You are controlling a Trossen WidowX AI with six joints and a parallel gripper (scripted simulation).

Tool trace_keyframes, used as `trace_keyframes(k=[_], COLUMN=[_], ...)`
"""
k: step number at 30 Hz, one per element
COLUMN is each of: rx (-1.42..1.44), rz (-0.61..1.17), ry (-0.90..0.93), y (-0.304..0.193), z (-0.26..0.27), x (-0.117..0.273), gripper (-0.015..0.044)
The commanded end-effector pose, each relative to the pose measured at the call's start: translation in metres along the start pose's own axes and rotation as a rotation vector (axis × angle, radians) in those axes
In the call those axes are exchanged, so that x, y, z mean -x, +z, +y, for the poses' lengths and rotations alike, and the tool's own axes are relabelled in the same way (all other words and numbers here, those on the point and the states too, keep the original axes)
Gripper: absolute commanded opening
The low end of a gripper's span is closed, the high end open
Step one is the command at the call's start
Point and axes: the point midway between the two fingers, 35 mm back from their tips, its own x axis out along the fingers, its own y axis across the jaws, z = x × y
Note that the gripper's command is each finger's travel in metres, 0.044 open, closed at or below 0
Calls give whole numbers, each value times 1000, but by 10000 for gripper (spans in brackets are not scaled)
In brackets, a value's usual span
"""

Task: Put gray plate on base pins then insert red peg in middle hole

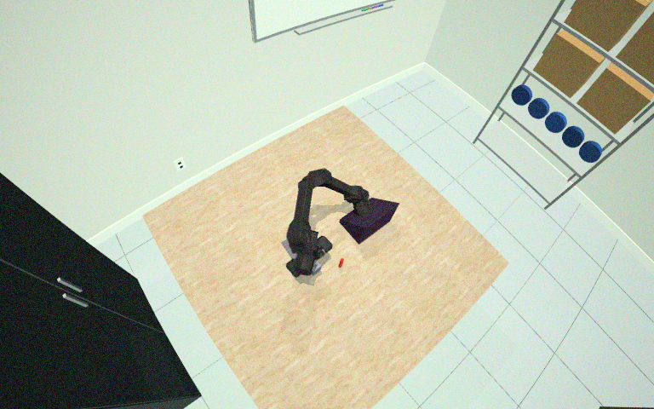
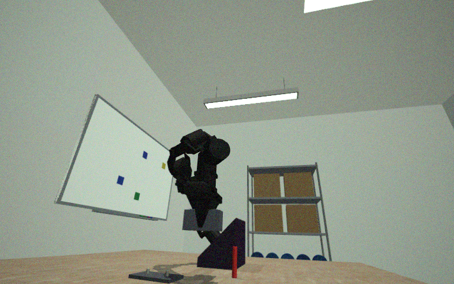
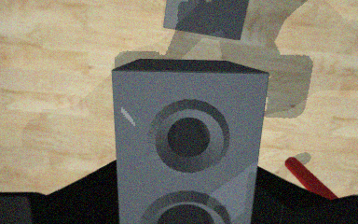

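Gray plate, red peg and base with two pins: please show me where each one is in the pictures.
gray plate (image 2: 192,219), exterior view, on its left face beside the arm.
red peg (image 2: 234,261), exterior view, on the middle of its upright shaft.
base (image 2: 155,276), exterior view, on its flat top between the two pins.

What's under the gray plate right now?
The gray plate hangs in the gripper, above bare wood table. The base sits off to one side; its pins stay uncovered.

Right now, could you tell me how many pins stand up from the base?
2. Both show in the exterior view on the dark base lying on the wood: one pin near its left end, the other pin to its right. Neither is covered yet.
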Motion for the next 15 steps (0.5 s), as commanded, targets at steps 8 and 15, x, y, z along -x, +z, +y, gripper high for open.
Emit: trace_keyframes(k=[8, 15], rx=[-31, -52], rz=[4, 3], ry=[7, 8], y=[34, 55], z=[-1, -4], x=[-14, -25], gripper=[0, 0])
